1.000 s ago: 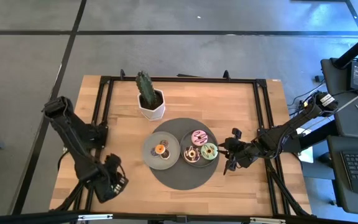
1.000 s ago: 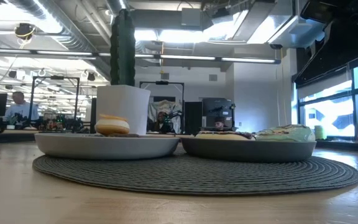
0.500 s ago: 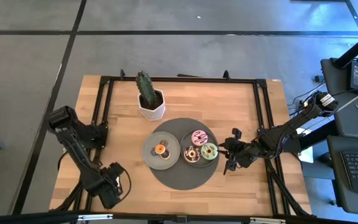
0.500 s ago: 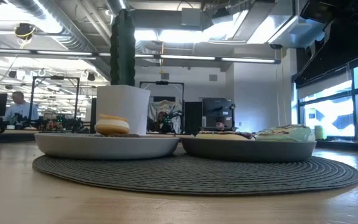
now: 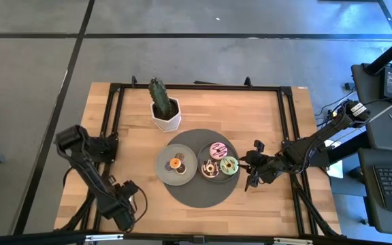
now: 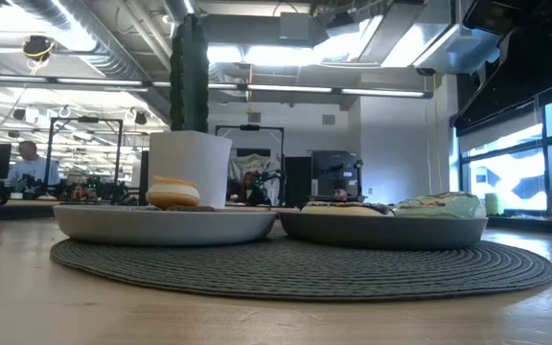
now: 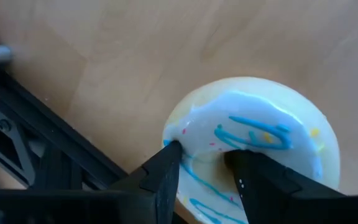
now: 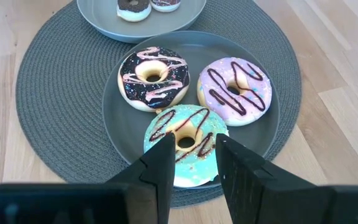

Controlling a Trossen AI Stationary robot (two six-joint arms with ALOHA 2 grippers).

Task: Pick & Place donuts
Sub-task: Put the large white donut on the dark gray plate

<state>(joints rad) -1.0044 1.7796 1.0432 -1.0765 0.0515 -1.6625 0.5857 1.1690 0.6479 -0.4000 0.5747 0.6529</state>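
Donut with white icing and blue squiggles (image 7: 253,155) lies under my still-open left end effector (image 7: 204,168), one finger at its hole, on the light wooden counter (image 5: 250,116) at its front-left corner. My right end effector (image 8: 191,155) is slightly parted and empty above a teal chocolate-drizzled donut (image 8: 185,143) on the grey round plate (image 8: 114,106), beside a dark-iced donut (image 8: 154,78) and a pink-iced donut (image 8: 235,90).

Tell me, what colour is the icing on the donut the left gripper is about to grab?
White icing with blue squiggles, clearest in the left wrist view.
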